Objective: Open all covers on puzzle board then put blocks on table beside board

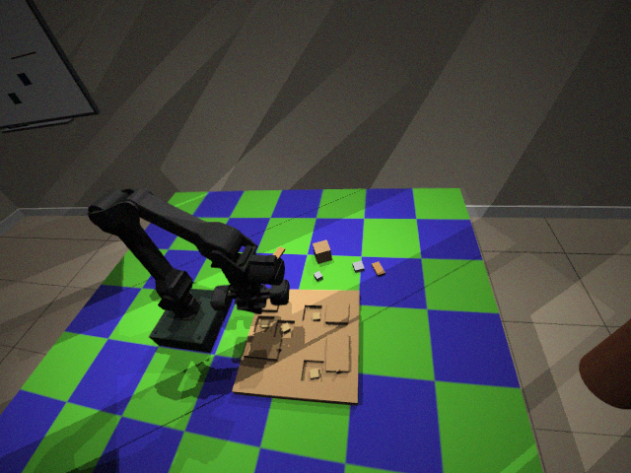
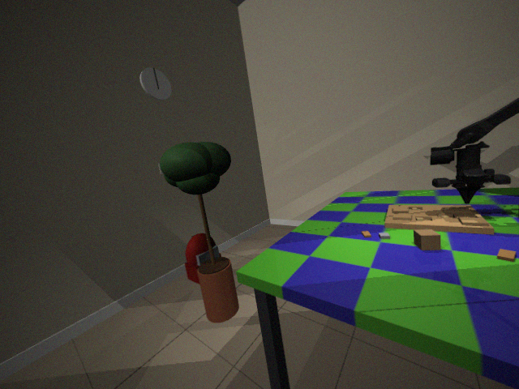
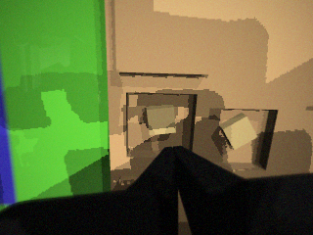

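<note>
The wooden puzzle board lies on the checkered table. Four wells show uncovered, each with a pale block inside: one far right, one near right, one at the left, and one right of it, which sits turned. A far right cover, a near right cover and a near left cover lie beside wells; a far left cover is partly hidden by the arm in the top view. My gripper is shut and empty, above the board's left part.
Behind the board lie a wooden cube, a grey piece, a smaller grey piece, an orange piece and another orange piece. The arm's base stands left of the board.
</note>
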### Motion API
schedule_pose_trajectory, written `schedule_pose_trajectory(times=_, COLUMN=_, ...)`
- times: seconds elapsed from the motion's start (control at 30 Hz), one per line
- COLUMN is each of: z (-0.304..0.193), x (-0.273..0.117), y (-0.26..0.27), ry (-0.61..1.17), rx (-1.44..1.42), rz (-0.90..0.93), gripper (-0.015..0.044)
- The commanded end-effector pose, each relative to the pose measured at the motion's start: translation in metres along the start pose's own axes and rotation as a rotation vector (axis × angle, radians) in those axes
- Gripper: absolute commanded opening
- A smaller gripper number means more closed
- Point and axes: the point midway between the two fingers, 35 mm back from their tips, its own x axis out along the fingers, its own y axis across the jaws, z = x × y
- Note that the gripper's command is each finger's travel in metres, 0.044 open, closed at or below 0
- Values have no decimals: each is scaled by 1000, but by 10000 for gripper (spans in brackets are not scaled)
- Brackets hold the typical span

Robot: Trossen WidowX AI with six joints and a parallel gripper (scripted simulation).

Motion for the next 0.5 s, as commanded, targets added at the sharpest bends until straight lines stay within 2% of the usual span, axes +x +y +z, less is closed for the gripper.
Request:
schedule_pose_trajectory(times=0.0, z=1, x=13, y=2, ry=-6, rx=-6, rz=8, gripper=0)
schedule_pose_trajectory(times=0.23, z=-1, x=43, y=3, ry=-6, rx=-6, rz=8, gripper=0)
schedule_pose_trajectory(times=0.47, z=-1, x=44, y=3, ry=-6, rx=-6, rz=8, gripper=0)
